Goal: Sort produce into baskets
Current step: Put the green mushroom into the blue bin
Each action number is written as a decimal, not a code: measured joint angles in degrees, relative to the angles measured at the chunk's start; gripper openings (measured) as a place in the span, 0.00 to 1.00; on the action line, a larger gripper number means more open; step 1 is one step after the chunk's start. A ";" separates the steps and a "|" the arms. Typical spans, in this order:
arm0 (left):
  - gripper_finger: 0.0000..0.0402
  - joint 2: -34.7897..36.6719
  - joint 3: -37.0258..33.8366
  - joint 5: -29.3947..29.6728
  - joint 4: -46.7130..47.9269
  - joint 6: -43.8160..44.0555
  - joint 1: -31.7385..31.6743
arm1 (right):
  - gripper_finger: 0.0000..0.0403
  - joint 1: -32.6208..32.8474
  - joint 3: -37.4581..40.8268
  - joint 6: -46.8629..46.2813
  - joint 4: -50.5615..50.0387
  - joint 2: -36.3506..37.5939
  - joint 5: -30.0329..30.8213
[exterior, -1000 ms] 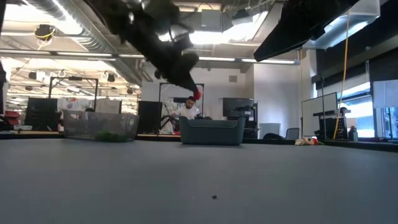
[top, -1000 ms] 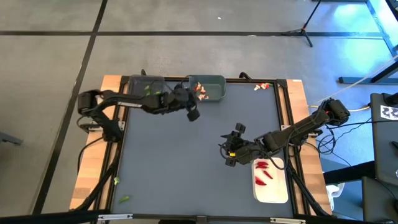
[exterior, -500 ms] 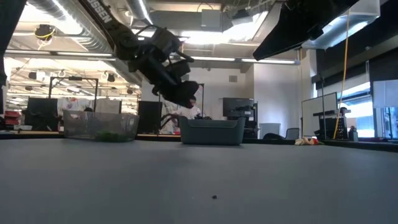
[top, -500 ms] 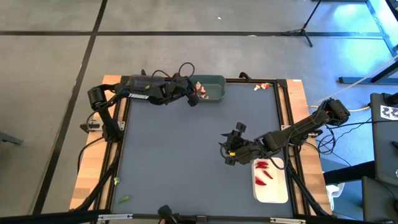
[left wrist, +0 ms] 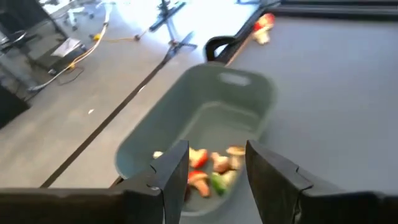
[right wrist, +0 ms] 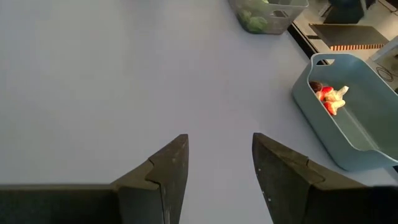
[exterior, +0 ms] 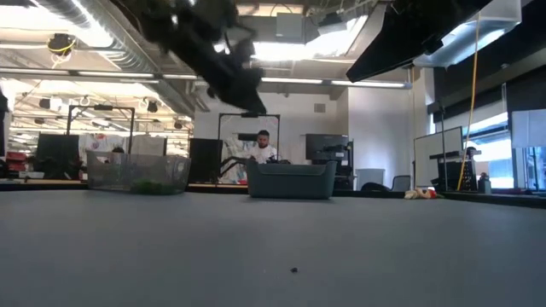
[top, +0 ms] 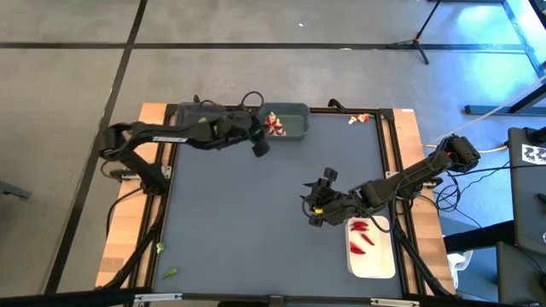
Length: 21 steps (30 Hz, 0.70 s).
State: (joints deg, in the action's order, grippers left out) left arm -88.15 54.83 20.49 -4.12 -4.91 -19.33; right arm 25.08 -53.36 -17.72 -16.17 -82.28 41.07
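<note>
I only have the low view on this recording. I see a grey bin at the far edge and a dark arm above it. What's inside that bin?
Observer: The grey-teal bin holds several tan-white and red pieces and one small green piece, per the left wrist view.
Operator: Is that arm's gripper holding anything?
Observer: No. The left gripper is open and empty, just beside the bin.
Operator: Where is the other arm?
Observer: The right gripper waits open over the bare mat, next to the white tray with red chili pieces.
Operator: Anything left unsorted?
Observer: Yes, a few pieces lie on the mat near the far right corner.
</note>
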 joint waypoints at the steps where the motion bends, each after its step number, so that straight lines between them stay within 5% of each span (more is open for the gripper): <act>1: 0.39 1.62 0.00 0.00 1.52 0.00 1.04 | 0.44 0.00 -0.02 0.02 0.01 0.00 0.01; 11: 0.39 18.31 0.00 -0.02 26.70 5.56 15.72 | 0.44 0.00 -0.02 0.04 2.78 0.00 -0.60; 21: 0.39 24.69 0.00 -8.18 52.76 26.99 34.83 | 0.44 0.02 -0.04 -1.42 3.20 -0.62 -2.95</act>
State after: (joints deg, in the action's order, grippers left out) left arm -63.46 54.83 12.31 48.63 22.09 15.50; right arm 25.10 -53.41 -19.14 -12.98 -82.90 38.12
